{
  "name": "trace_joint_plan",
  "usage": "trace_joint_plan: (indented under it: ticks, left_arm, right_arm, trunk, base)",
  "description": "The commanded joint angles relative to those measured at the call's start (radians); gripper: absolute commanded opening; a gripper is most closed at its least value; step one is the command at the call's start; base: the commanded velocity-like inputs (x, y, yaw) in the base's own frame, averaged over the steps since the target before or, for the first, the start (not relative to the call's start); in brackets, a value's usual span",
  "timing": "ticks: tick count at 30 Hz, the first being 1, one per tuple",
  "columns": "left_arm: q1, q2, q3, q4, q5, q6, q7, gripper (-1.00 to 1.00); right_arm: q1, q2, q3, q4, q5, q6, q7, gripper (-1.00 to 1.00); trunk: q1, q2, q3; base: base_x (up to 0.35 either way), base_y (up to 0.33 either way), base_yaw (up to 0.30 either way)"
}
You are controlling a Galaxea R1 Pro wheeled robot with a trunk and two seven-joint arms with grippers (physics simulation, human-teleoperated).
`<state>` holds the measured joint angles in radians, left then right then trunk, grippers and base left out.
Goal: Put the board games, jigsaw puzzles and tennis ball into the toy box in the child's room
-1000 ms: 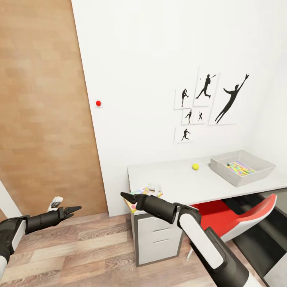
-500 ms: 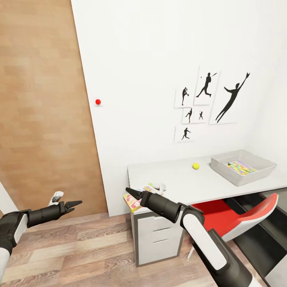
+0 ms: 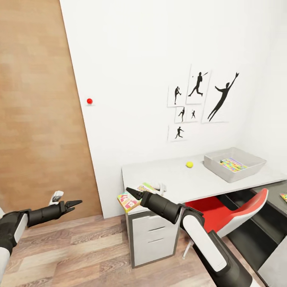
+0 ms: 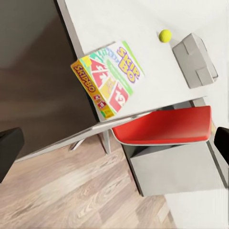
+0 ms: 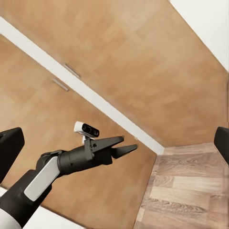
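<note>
Head view: the green-red-white SKIP-BO card game box point(image 3: 130, 197) lies flat at the near left corner of the long pale grey-white bench point(image 3: 179, 183), overhanging its edge, directly behind the black right fingers point(image 3: 130, 192); whether those fingers touch the box cannot be told, nor whether they are parted or closed. In the left wrist view the same box point(image 4: 109, 78) sits at the bench corner, lettering up. The small yellow-green tennis ball point(image 3: 189, 164) rests farther along the bench, well beyond the right fingers. Past the ball stands the shallow grey rectangular toy bin point(image 3: 234, 163), with a bright multicoloured jigsaw board point(image 3: 233, 164) lying inside it. Beneath the bench are a grey drawer unit point(image 3: 153, 235) and a red-seated chair point(image 3: 227, 213). The black left fingers point(image 3: 74, 204) hang over the wood-plank floor point(image 3: 79, 251), well apart from the bench, wide open and holding nothing; the right wrist view shows them point(image 5: 125, 145) likewise. Black silhouette prints point(image 3: 199, 101) hang on the white wall.
</note>
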<state>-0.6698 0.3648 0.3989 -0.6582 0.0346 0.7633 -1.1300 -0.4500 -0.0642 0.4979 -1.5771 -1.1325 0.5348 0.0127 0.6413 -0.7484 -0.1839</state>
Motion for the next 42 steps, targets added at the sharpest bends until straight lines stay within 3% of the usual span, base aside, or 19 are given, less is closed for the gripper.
trace_joint_plan:
  ticks: [1,6,14,18,25,33,42]
  left_arm:
    - [-0.001,0.000,0.001,0.000,0.004,0.010,-0.003,1.00]
    - [-0.001,0.001,0.005,0.009,0.005,0.012,-0.030,1.00]
    - [-0.002,0.022,0.018,0.101,0.008,0.061,-0.093,1.00]
    - [-0.002,0.032,0.028,0.110,0.008,0.093,-0.098,1.00]
    - [-0.002,0.049,0.096,0.113,0.006,0.110,-0.098,1.00]
    - [-0.002,0.067,0.105,0.114,0.006,0.113,-0.098,1.00]
    - [-0.002,0.073,0.109,0.114,0.007,0.115,-0.101,1.00]
  right_arm:
    - [-0.001,0.000,0.001,0.000,-0.001,0.002,0.001,1.00]
    - [-0.001,0.000,0.002,0.000,-0.002,0.002,0.001,1.00]
    - [0.000,0.001,0.004,0.000,-0.003,0.000,0.002,1.00]
    - [0.001,0.006,0.006,0.000,-0.004,-0.001,0.002,1.00]
    - [0.001,0.036,0.006,0.007,-0.003,-0.002,0.002,1.00]
    - [0.002,0.040,0.006,0.010,-0.001,-0.004,0.003,1.00]
    - [0.001,0.049,0.007,0.039,-0.003,-0.089,0.003,1.00]
  trunk:
    - [0.004,-0.009,-0.004]
    - [0.023,-0.044,-0.016]
    - [0.054,-0.100,-0.034]
    - [0.069,-0.128,-0.044]
    - [0.096,-0.177,-0.066]
    - [0.127,-0.233,-0.091]
    - [0.161,-0.296,-0.119]
  base:
    - [0.000,0.000,-0.239]
    - [0.000,0.000,-0.246]
    - [0.000,0.000,-0.249]
    - [0.000,0.000,-0.165]
    - [0.000,0.000,-0.026]
    - [0.000,0.000,-0.001]
    - [0.000,0.000,0.000]
